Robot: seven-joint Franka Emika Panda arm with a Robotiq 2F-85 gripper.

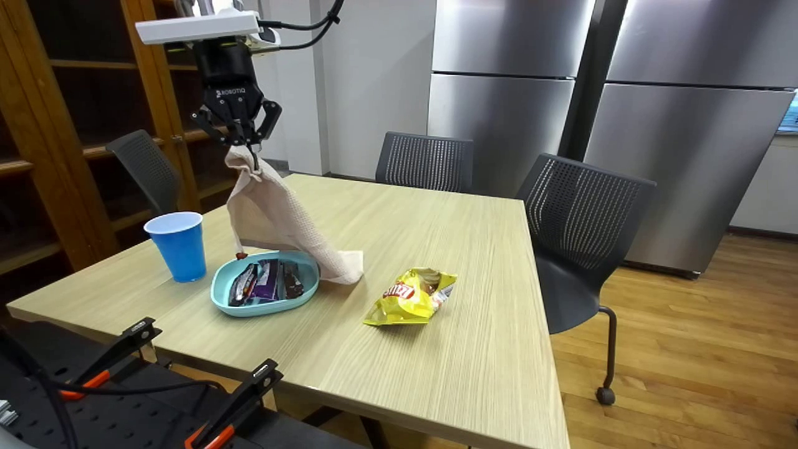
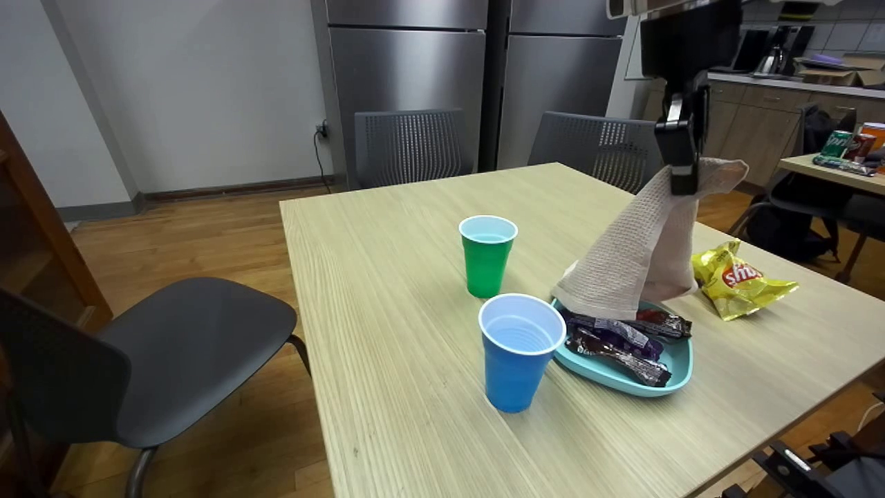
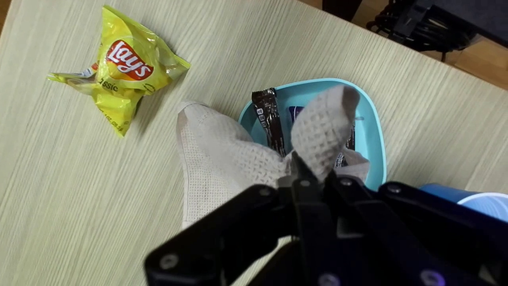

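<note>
End effector (image 1: 253, 159) pinching pale cloth (image 1: 271, 209), long axis steep, flared end down

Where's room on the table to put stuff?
In an exterior view, bare table lies between the green cup and leftmost chair; also from the chips toward the fridges. Crowded: around the tray, with candy inside, blue cup beside, cloth hanging from the end effector.

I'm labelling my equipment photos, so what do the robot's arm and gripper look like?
The black gripper has a rounded barrel body, angular jointed links, white ROBOTIQ lettering and round grey pin heads. Above it are a long, box-like white housing and thin black cables. Only a small, pale piece of arm shows at an exterior view's top edge.
</note>
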